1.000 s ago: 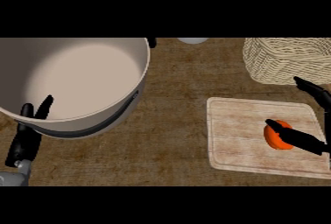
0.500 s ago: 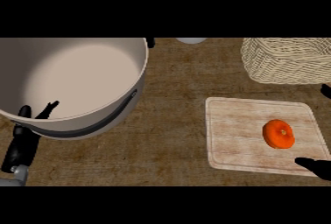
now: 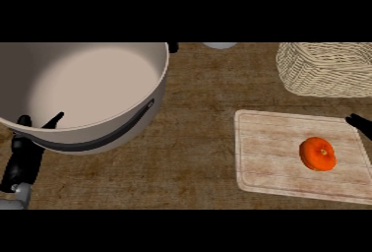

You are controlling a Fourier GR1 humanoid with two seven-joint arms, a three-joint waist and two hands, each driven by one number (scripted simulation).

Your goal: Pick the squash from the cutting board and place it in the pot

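Only my right hand's fingertips [image 3: 358, 121] show at the cutting board's [image 3: 270, 162] edge, grip unreadable; left hand [image 3: 23, 157] open beside the pot [image 3: 109, 133]; squash [image 3: 318, 153] lies free.

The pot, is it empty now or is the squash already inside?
Empty: the pot shows only its bare inside, and the squash lies on the cutting board.

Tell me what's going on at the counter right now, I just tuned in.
Nothing is being held at this moment. The orange squash lies on the wooden cutting board at the right, not in the big pot at the upper left. Only a bit of the right hand shows at the right edge beside the board, clear of the squash. The left hand sits low at the left against the pot's side, fingers up. A wicker basket stands behind the board. The pick has not happened yet.
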